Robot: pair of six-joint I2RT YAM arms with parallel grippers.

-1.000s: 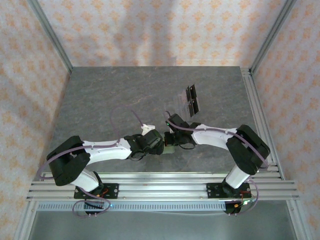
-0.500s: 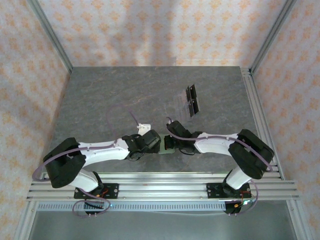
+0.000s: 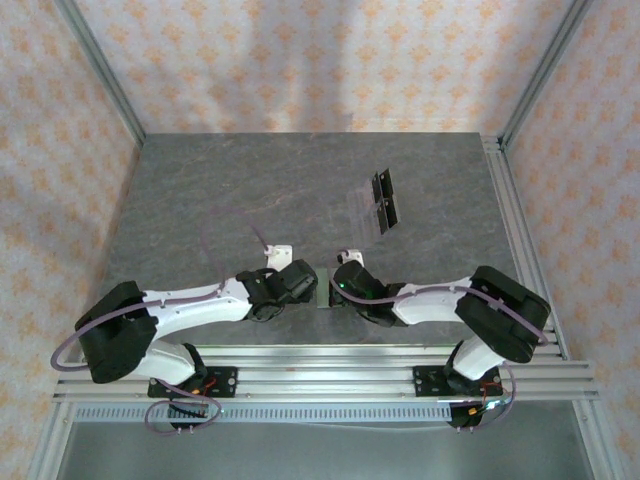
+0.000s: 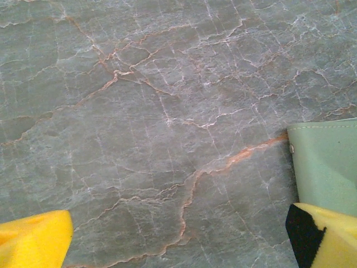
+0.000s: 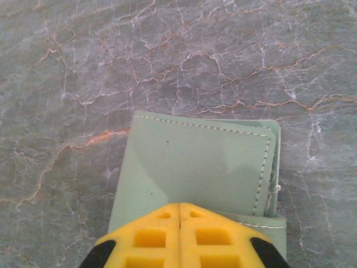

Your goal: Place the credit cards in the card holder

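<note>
The sage-green card holder (image 5: 195, 162) lies closed on the marble table near the front edge, between my two grippers (image 3: 325, 294). My right gripper (image 5: 179, 223) is shut, its yellow fingertips pressed together on top of the holder's near side. My left gripper (image 4: 178, 245) is wide open with bare table between its yellow fingers (image 4: 33, 240). The holder's corner (image 4: 326, 162) lies just beyond its right finger. The credit cards (image 3: 383, 203), black ones and pale mauve ones, lie in a small group further back on the right, away from both grippers.
Aluminium rails run along the table's right side (image 3: 512, 220) and its near edge (image 3: 320, 365). Patterned walls enclose the back and both sides. Both arms (image 3: 200, 305) lie low over the front of the table.
The left gripper has risen and the right one has sunk slightly, and the left one has shifted a little to the left. The right gripper has stayed nearly in place over the holder. The left gripper stays open.
</note>
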